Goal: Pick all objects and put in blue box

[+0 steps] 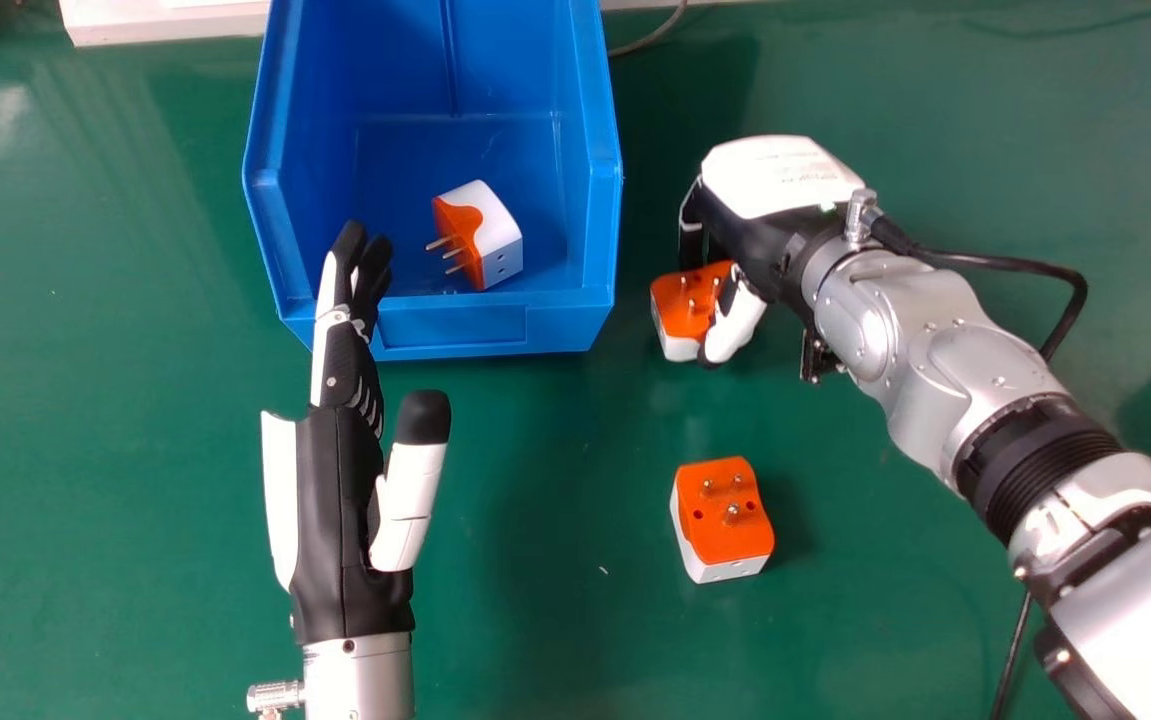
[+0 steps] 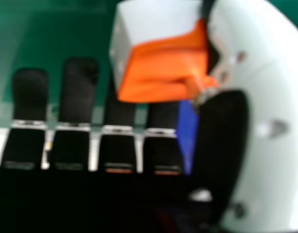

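The blue box (image 1: 453, 326) stands at the top centre of the head view, with one orange and white plug adapter (image 1: 497, 235) lying inside. Right of the box, my right hand (image 1: 750, 225) has its thumb and fingers closed on a second adapter (image 1: 680, 312), prongs up. In the right hand view this adapter (image 2: 161, 63) sits between the thumb and the fingers of my right hand (image 2: 236, 121). A third adapter (image 1: 725, 520) rests prongs up on the green table nearer the robot. My left hand (image 1: 340, 500) is open and empty, fingertips by the box's front left corner.
The green table (image 1: 135, 480) extends around the box. White items (image 1: 165, 22) line its far edge, a thin cable (image 1: 650, 38) lies behind the box, and a black cable (image 1: 1010, 262) loops from my right wrist along the silver forearm.
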Controlling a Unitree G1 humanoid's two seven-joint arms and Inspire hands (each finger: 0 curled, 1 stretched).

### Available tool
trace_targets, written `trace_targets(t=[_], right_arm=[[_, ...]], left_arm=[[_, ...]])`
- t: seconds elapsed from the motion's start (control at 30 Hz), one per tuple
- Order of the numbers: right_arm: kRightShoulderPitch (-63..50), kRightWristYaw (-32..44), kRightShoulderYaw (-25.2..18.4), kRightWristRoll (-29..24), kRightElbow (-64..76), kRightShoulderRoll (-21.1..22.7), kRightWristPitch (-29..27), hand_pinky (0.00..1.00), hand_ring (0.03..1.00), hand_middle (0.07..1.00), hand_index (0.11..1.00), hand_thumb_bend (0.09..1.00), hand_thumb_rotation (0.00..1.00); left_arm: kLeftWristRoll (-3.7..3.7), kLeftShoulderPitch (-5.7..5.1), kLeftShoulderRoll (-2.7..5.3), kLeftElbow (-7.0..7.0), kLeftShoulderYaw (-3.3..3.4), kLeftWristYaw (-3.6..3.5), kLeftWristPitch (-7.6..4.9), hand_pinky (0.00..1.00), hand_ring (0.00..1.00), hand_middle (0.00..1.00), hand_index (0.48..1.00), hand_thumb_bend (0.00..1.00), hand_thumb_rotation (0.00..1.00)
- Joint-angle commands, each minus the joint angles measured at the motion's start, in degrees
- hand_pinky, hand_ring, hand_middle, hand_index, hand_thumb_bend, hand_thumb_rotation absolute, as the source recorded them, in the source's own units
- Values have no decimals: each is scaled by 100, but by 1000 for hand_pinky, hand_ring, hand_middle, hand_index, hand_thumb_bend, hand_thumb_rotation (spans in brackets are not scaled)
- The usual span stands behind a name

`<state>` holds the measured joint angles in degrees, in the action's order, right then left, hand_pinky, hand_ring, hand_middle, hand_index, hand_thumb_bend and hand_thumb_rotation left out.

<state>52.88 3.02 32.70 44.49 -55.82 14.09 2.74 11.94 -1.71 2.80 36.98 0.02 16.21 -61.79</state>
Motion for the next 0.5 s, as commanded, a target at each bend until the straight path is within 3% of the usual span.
trace_targets(t=[0.0, 0.47], right_arm=[[51, -5, -90, -44, 193, 99, 121, 360, 403, 523, 516, 511, 0], [-42, -35, -272, -167, 719, 283, 255, 343, 399, 517, 516, 512, 0]], left_arm=[[15, 83, 45, 0, -16, -26, -109, 984, 943, 941, 943, 908, 948], [31, 70, 63, -52, -14, -31, -71, 984, 945, 943, 944, 913, 949]])
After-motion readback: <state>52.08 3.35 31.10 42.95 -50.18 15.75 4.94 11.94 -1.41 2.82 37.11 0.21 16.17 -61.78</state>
